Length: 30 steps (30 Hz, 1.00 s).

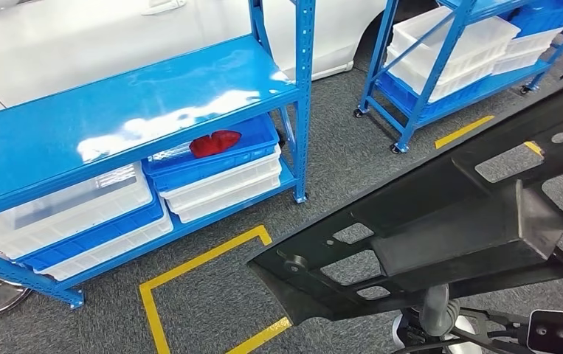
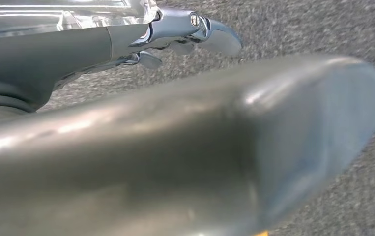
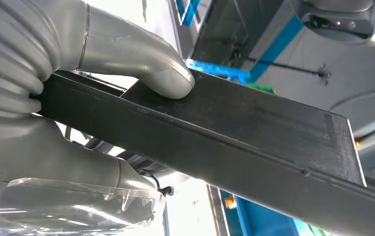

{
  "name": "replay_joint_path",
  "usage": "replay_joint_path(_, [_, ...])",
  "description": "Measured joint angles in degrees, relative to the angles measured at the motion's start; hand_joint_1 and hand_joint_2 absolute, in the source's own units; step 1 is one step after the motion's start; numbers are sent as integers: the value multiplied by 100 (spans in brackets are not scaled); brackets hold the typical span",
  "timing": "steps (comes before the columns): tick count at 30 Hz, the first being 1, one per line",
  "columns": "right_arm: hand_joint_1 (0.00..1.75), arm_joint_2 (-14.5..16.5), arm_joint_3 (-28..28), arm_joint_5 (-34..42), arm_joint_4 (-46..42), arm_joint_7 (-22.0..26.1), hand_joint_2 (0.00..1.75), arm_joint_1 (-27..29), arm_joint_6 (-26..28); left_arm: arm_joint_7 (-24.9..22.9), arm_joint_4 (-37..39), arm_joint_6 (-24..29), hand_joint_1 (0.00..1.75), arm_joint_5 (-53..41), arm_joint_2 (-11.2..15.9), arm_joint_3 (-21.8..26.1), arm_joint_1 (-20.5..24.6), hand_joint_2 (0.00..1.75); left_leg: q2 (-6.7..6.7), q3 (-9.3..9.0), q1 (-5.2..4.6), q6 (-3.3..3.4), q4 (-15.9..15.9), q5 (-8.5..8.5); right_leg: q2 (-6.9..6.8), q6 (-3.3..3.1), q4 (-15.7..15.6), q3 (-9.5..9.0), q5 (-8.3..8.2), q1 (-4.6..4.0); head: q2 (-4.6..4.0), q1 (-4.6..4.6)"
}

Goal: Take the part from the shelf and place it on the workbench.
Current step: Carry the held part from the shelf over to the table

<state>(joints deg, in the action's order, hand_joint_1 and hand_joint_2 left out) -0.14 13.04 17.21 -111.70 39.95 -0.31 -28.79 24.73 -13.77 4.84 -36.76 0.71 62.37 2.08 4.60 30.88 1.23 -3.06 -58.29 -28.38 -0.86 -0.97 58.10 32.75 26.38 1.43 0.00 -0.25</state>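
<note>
Right hand holds the long black part above the floor, beside the blue shelf.

The right hand point(image 3: 77, 98) grips the black part point(image 1: 440, 221), with the thumb pressed on one flat face and the other fingers under it. In the head view the part lies across the lower right corner, its long axis going from low left to high right; the pointed end with cut-out holes points down toward the yellow tape point(image 1: 190, 273) on the grey floor point(image 1: 337, 155). The blue shelf point(image 1: 116, 110) stands to the left with white and blue bins under it. The left hand point(image 2: 185, 34) hangs over the floor; its fingers seem a little curled and hold nothing, but the blurred close view does not let me say if it is open or closed.
</note>
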Motion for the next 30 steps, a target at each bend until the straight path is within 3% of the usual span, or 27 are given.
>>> replay_joint_path(3, [175, 9, 3, -13, 73, -2, 175, -73, 57, -185, 0, 54, 0, -131, -59, 13, -37, 0, -347, 457, 12, -14, -1059, -601, 152, -72, -8, 41, -48, -32, 0, -24])
replay_joint_path(4, [175, 10, 3, -20, 102, -3, 175, -82, 62, -226, 0, 62, 0, -195, -84, 8, -54, 0, -388, 605, 6, -4, -1384, -710, 218, -82, -4, 50, -54, -52, 0, -29])
replay_joint_path(5, [175, 10, 3, -33, 128, -4, 175, -86, 69, -257, 1, 62, 0, -264, -110, -4, -68, 0, -406, 669, -1, 17, -1519, -703, 286, -87, 0, 54, -58, -73, 0, -30])
replay_joint_path(6, [175, 10, 3, -50, 151, -4, 175, -94, 85, -284, 2, 55, 0, -337, -137, -25, -78, 0, -422, 620, -7, 49, -1408, -575, 357, -89, 5, 50, -59, -93, 0, -31])
replay_joint_path(7, [175, 10, 4, -70, 173, -5, 175, -114, 106, -318, 3, 50, 0, -398, -159, -52, -83, 0, -470, 474, -17, 95, -1084, -362, 429, -89, 8, 43, -59, -110, 0, -30])
replay_joint_path(9, [175, 9, 22, -93, 231, -4, 175, -210, 177, -409, 7, 73, 0, -463, -189, -94, -89, 0, -736, 128, -28, 205, -298, 3, 568, -76, 19, 41, -66, -125, 0, -19])
replay_joint_path(11, [175, 2, 106, -97, 323, -5, 175, -362, 293, -502, 10, 129, 0, -457, -204, -103, -90, 0, -915, -21, -45, 261, 67, 100, 705, -23, 26, 83, -94, -101, 0, -19])
replay_joint_path(13, [175, -18, 252, -111, 436, -5, 175, -523, 432, -575, 11, 188, 0, -400, -222, -91, -73, 0, -824, -40, -49, 273, 141, 126, 813, 59, 9, 126, -136, -75, 0, -30])
replay_joint_path(15, [175, -48, 425, -131, 561, -6, 175, -715, 539, -621, 12, 268, 0, -314, -259, -54, -57, 0, -675, -73, -32, 310, 255, 197, 605, 115, 121, 201, -56, -88, 0, -19])
replay_joint_path(17, [175, -69, 611, -130, 702, -8, 175, -930, 606, -626, 13, 357, 0, -201, -307, 17, -63, 0, -509, -85, -32, 338, 318, 238, 263, 154, 650, 460, 262, -97, 0, 0])
replay_joint_path(19, [175, -86, 789, -91, 852, -7, 175, -1112, 674, -616, 13, 428, 0, -87, -349, 120, -74, 0, -344, -64, -39, 345, 309, 240, 155, 202, 1371, 802, 568, -69, 0, 7])
replay_joint_path(20, [175, -99, 870, -61, 920, -7, 175, -1188, 721, -604, 13, 453, 0, -55, -369, 172, -74, 0, -266, -55, -40, 341, 299, 237, 139, 223, 1541, 874, 588, -50, 0, 8])
replay_joint_path(21, [175, -114, 942, -24, 976, -7, 175, -1260, 776, -588, 13, 471, 0, -39, -388, 211, -71, 0, -194, -48, -40, 335, 286, 231, 115, 240, 1490, 832, 506, -31, 0, 8])
replay_joint_path(23, [175, -158, 1069, 69, 1035, -7, 175, -1409, 902, -537, 13, 468, 0, -33, -420, 267, -61, 0, -78, -44, -42, 301, 242, 204, -38, 250, 792, 444, 174, -11, 0, 9])
replay_joint_path(25, [175, -228, 1189, 181, 1047, -4, 175, -1555, 1038, -480, 12, 422, 0, -36, -433, 312, -56, 0, 10, -37, -68, 235, 180, 161, -216, 190, 165, 119, -10, -42, 0, 4])
replay_joint_path(26, [175, -274, 1246, 237, 1045, -3, 175, -1609, 1103, -457, 11, 393, 0, -38, -432, 331, -54, 0, 51, -36, -80, 199, 160, 146, -251, 146, 44, 67, -19, -61, 0, 2])
replay_joint_path(28, [175, -372, 1340, 338, 1034, -2, 175, -1663, 1202, -418, 12, 346, 0, -39, -431, 356, -43, 0, 136, -48, -79, 132, 161, 138, -147, 58, 35, 92, -28, -84, 0, -2])
replay_joint_path(30, [175, -454, 1426, 414, 1000, -2, 175, -1694, 1243, -376, 13, 317, 0, -33, -428, 376, -26, 0, 12, -21, -49, 69, 64, 31, -42, -17, 0, 105, -69, -75, 0, -8])
